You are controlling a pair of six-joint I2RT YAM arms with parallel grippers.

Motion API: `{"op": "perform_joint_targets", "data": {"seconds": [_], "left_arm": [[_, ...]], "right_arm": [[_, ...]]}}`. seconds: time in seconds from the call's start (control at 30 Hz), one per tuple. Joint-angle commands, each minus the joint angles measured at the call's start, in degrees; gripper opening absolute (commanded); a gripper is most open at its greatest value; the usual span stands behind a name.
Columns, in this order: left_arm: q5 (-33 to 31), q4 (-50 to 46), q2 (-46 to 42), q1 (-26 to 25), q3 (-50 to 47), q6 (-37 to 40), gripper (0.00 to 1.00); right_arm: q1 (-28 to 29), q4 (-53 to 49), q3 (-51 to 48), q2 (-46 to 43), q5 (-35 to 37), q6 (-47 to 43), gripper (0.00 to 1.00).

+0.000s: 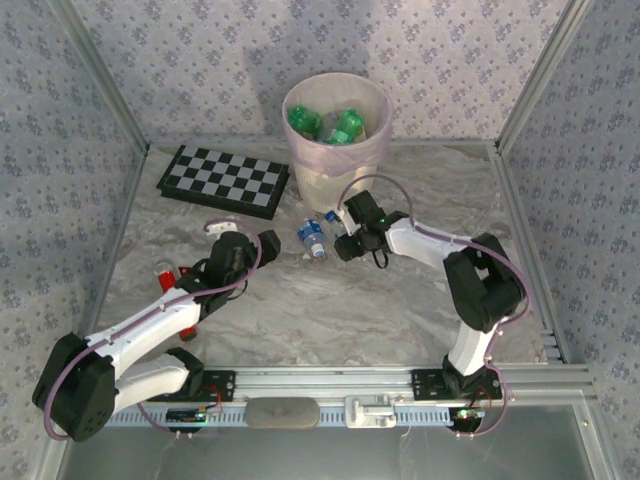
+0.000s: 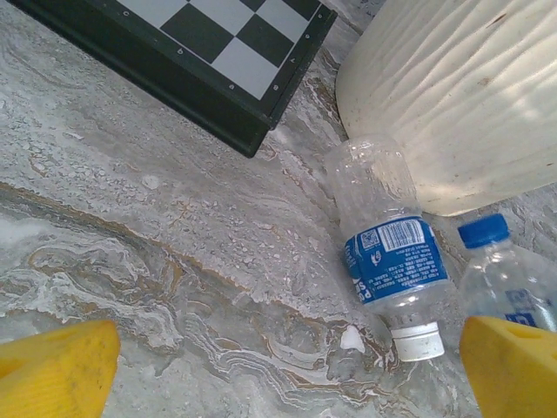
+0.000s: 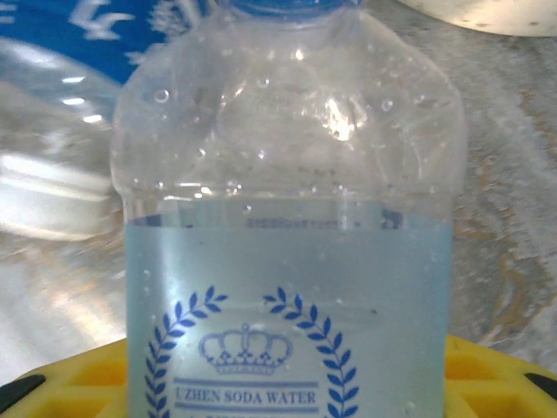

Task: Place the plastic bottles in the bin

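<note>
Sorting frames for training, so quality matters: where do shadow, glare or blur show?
Top view: soft shadow of the bin on the back wall. Left wrist: sharp, with light streaks across the bin. Right wrist: glints on the close bottle; the bottle behind it is blurred.

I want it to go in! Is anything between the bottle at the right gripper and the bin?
Nothing visible. The bin stands close behind the soda water bottle; another clear bottle lies beside it.

Overhead overview — wrist close-ups sharing bottle (image 3: 287,261)
</note>
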Motion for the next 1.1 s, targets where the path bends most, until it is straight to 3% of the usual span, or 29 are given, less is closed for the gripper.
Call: {"op": "perform_joint_targets", "data": {"seconds": [0.0,0.17,0.3,0.73,0.93,1.07], "left_arm": [[-0.97,-0.22,0.29,-0.24,2.09,0.02,1.0],[-0.87,0.52,2.26,-0.3,2.79,0.25,1.0],[-1.21,0.64,3.24,-0.22,2.77,0.05,1.0],[-1.03,-0.53,3.39,0.39,1.42,0.14,1.0],[-0.98,-2.53,3.02,0.64,1.41,0.84,1.0],[-0.77,-2.28,1.56,0.73,-0.05,0.92,1.0]], "right_arm": [[0.21,1.56,-2.43,-4.59,-11.45,2.57,0.5],[1.54,5.38,-4.97,-9.87,-18.72,5.92,0.48],[2.75,6.29,-3.84,-13.32,-19.31,7.27,0.48],[2.15,1.22,15.62,-16.1,-11.69,5.67,0.48],[-2.95,-2.17,28.21,-13.11,-9.72,5.36,0.47],[-6.32,-0.41,31.29,-11.8,-5.53,5.57,0.47]]}}
